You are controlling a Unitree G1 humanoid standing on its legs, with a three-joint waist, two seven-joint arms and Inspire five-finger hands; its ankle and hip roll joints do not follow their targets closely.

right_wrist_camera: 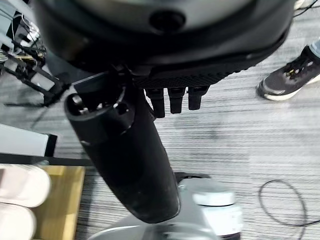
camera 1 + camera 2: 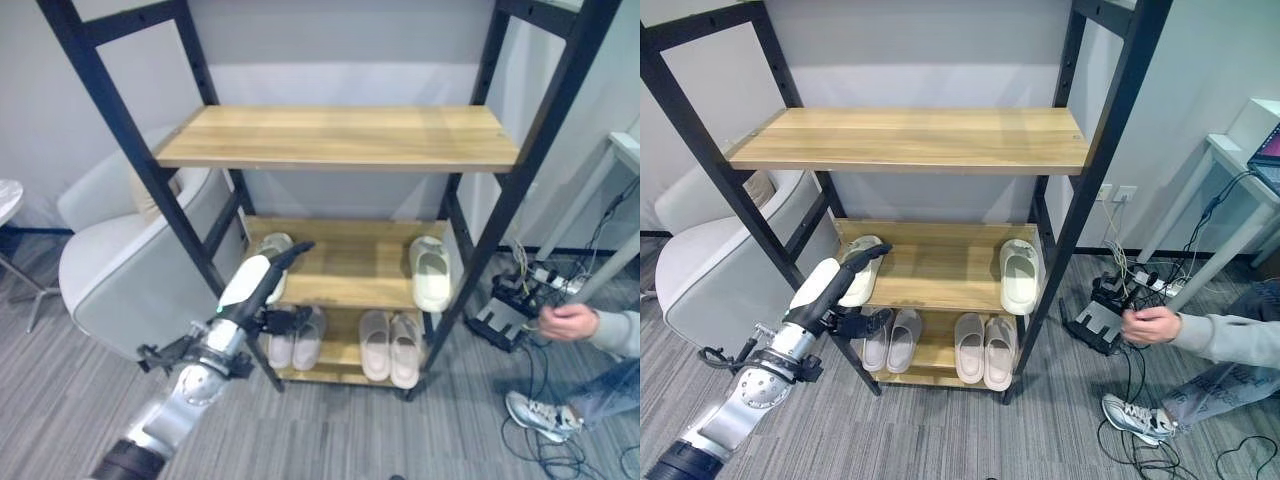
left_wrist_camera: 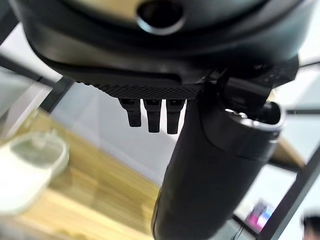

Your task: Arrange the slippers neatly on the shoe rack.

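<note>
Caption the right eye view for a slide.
Left hand reaches toward a pale slipper on the shoe rack's middle shelf; two pairs sit below.

A pale armchair [image 2: 120, 270] stands left of the rack on grey striped carpet [image 2: 940, 430], while at right a seated person's hand [image 2: 1150, 325] reaches toward a power strip [image 2: 1140, 285] and cables, a sneaker [image 2: 1137, 417] below, beside a white table [image 2: 1240, 150].
</note>
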